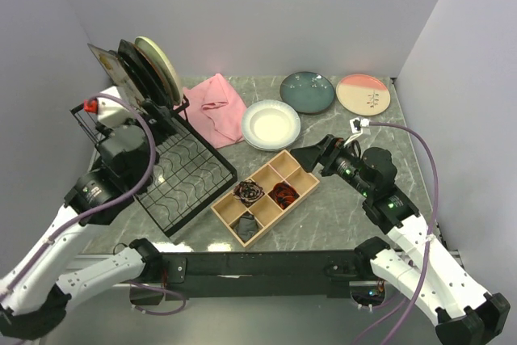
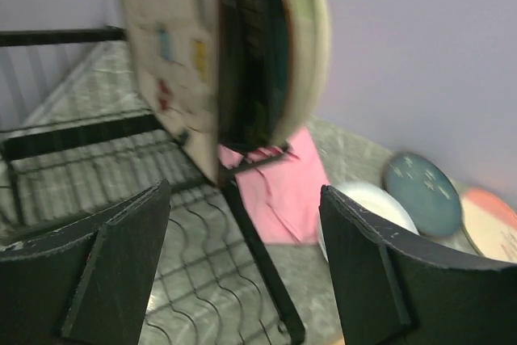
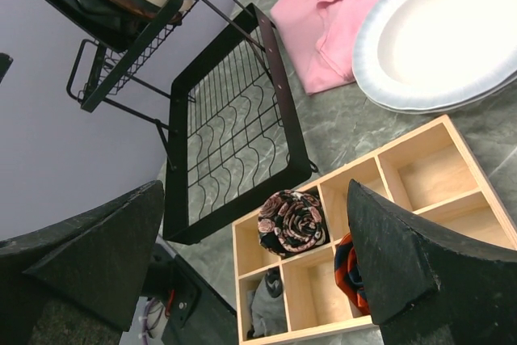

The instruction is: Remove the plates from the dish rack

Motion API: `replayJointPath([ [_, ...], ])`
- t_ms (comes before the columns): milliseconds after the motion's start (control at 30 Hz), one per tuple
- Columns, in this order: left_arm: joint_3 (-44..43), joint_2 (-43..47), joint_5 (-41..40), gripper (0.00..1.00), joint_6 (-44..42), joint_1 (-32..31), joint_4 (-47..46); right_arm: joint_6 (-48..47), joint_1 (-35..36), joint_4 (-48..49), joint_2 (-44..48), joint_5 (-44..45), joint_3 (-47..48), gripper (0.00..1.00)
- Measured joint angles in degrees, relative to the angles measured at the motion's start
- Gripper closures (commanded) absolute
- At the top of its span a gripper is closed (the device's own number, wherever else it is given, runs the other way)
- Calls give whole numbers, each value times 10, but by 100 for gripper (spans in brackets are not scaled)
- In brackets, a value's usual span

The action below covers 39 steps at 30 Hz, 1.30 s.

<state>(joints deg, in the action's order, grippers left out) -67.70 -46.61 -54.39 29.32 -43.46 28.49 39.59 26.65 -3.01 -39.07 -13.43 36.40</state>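
The black wire dish rack (image 1: 184, 174) stands at the left, with several plates upright at its back: a square cream floral plate (image 1: 105, 64), dark ones behind it and a round cream-green plate (image 1: 160, 65). On the table lie a white plate (image 1: 271, 124), a teal plate (image 1: 307, 91) and a pink-cream plate (image 1: 363, 94). My left gripper (image 2: 242, 256) hovers open over the rack base, short of the floral plate (image 2: 170, 46) and the cream-green plate (image 2: 305, 38). My right gripper (image 3: 258, 256) hangs open and empty above the tray, near the white plate (image 3: 444, 34).
A pink cloth (image 1: 216, 108) lies between the rack and the white plate. A wooden compartment tray (image 1: 266, 196) with rolled fabric items sits in front of centre. Walls close in on the left, back and right.
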Motion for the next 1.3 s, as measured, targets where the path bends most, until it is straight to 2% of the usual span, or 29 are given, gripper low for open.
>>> replayJointPath([
  [33, 0, 2, 28, 20, 1, 38, 3, 0, 0, 0, 0, 0, 0, 0],
  [133, 0, 16, 71, 22, 1, 96, 9, 0, 0, 0, 0, -1, 0, 0],
  [267, -4, 30, 111, 24, 0, 134, 13, -1, 1, 0, -2, 1, 0, 0],
  [400, -15, 16, 161, 31, 1, 177, 20, -3, 1, -2, -3, 5, 0, 0],
  [567, -28, -8, 223, 34, 2, 235, 38, -7, 1, -4, -3, 17, 0, 0],
  [700, -48, -27, 261, 46, 3, 276, 44, -7, 1, -4, -3, 17, 0, 0],
  [733, -52, -29, 270, 46, 4, 285, 44, -7, 1, -4, -3, 17, 0, 0],
  [900, -78, -49, 296, 48, 4, 303, 45, -7, 1, -4, -3, 13, 0, 0],
  [1067, -128, -87, 290, 50, 3, 308, 41, -7, 1, -4, -5, 7, 0, 0],
  [1300, -154, -104, 272, 52, 3, 311, 19, -7, 1, -4, -8, 9, 0, 0],
])
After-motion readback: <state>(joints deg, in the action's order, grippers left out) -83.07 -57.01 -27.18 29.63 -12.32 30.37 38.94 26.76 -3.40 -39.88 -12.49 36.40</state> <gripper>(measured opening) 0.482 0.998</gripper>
